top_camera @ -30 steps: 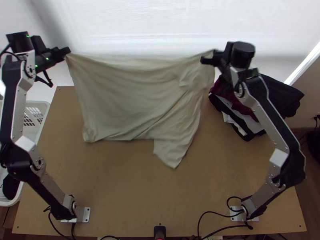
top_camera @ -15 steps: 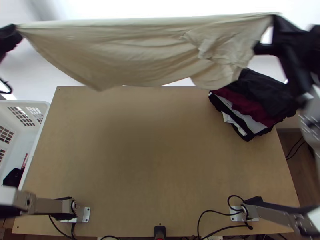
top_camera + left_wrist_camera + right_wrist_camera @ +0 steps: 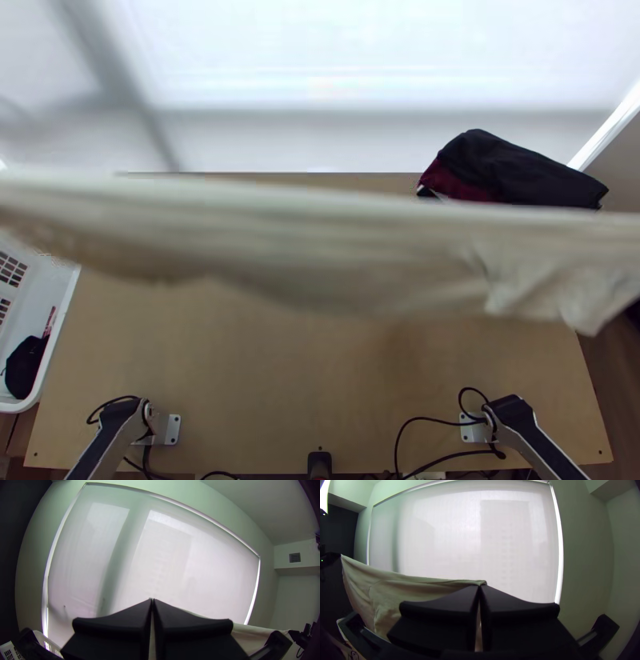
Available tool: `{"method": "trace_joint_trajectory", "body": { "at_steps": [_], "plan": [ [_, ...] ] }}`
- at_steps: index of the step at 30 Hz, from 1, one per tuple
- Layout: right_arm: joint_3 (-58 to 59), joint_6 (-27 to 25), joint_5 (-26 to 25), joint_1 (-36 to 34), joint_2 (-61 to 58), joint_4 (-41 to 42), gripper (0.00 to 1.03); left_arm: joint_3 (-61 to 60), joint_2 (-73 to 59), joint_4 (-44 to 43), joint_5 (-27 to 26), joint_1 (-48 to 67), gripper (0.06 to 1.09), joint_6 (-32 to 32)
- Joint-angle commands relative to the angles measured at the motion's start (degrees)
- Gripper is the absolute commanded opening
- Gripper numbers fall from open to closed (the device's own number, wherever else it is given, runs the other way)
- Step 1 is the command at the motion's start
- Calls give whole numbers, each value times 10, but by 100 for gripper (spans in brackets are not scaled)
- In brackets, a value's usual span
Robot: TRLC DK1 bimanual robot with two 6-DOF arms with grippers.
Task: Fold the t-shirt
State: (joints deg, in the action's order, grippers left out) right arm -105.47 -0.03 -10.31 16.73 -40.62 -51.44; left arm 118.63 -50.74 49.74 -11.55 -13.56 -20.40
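**Cream cloth t-shirt (image 3: 368, 256) pulled wide in the air between two black grippers**

Both ends of the t-shirt are gripped. The left gripper (image 3: 152, 600), with its two wide flat black fingers pressed together, pinches one end of the upper edge. The right gripper (image 3: 480, 586), of the same make, has its fingers closed on the other end, with a small bit of cloth standing at the tips.

The t-shirt is held up over the light wooden table (image 3: 264, 376), unfolded, its upper edge stretched from left to right across the whole top view. Below that edge the cloth hangs down in an uneven lower line, with creases and a drooping corner toward the right. In the right wrist view the upper edge runs from the right gripper's fingertips across to the left gripper, and soft folds show in the hanging fabric.

At the far right of the table lies a pile of black and dark red clothes (image 3: 512, 172), its near part hidden behind the t-shirt. Beyond the left edge of the table is a white plastic basket (image 3: 60, 344) with slotted sides, holding a black item (image 3: 26, 368). The left arm (image 3: 112, 432) and the right arm (image 3: 532, 436), silver-grey and black, stand on metal plates at the near left and near right, with black cables (image 3: 416, 420) around them. A small black object (image 3: 319, 462) sits at the middle of the near edge. A large window with a pale blind (image 3: 453, 540) fills much of the far wall.
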Motion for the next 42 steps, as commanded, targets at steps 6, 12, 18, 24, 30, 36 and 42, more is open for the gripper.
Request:
{"method": "trace_joint_trajectory", "body": {
  "at_steps": [6,12,18,24,30,36,42],
  "plan": [
    [1,24,-13,-9,34,-74,3,-105,63,34,12,-9,10,-14],
    [144,86,-9,8,47,-38,3,-246,87,38,12,-9,10,-12],
    [355,169,-8,71,68,49,3,-483,141,-11,7,6,10,-2],
    [527,193,11,83,60,163,3,-622,142,-96,9,15,10,0],
    [579,221,41,73,-32,256,3,-684,63,-194,20,26,10,2],
    [533,243,86,20,-191,310,3,-638,-95,-248,24,29,10,-3],
    [414,250,108,-5,-358,308,3,-535,-262,-252,25,29,10,-8]
  ]
}}
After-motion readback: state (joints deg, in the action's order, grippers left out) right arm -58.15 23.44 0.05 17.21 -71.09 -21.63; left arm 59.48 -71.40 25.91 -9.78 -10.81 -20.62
